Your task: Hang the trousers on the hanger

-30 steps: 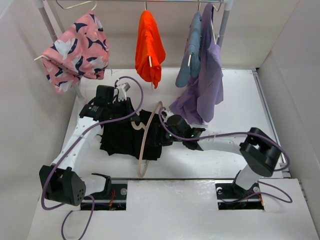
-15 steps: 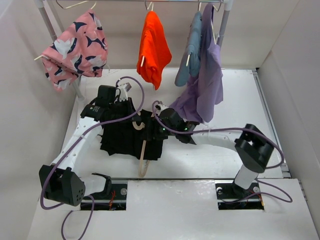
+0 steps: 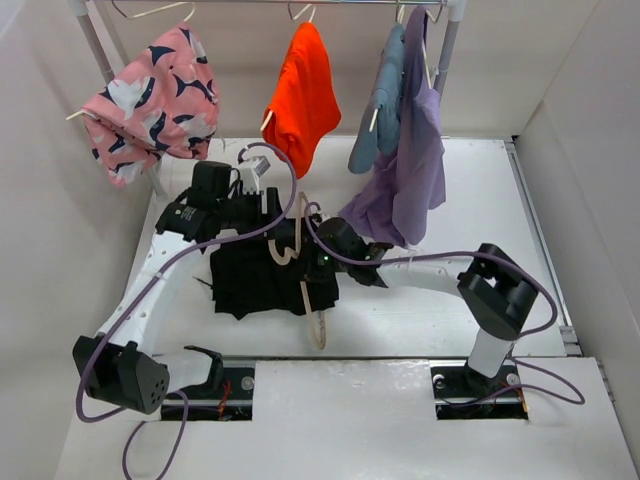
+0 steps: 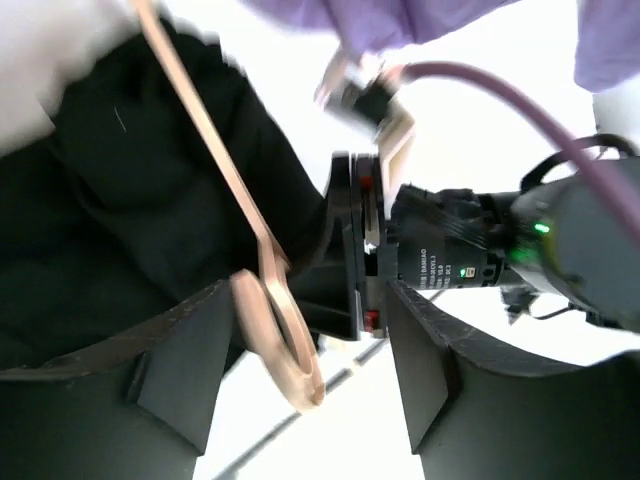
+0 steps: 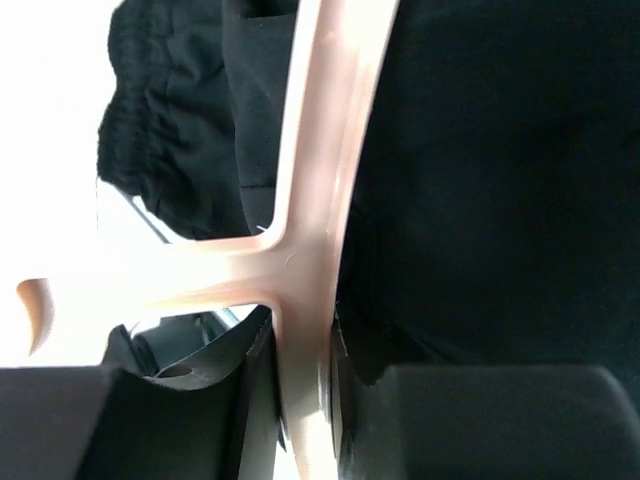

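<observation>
Clamping hanger [image 3: 318,325] over trousers [image 3: 255,285], mid-table.
From above: trousers bunched on table [image 3: 450,310] between both arms, hanger tilted across them; right gripper [image 3: 318,266] on hanger's middle, left gripper [image 3: 266,197] at trousers' far edge beside hanger's upper end. From left wrist: fingers [image 4: 180,370] spread apart, holding nothing, hanger's hook loop lying between them, black cloth at left. From right wrist: fingers [image 5: 240,370] pressed together on hanger's bar just below hook junction, trousers behind.
</observation>
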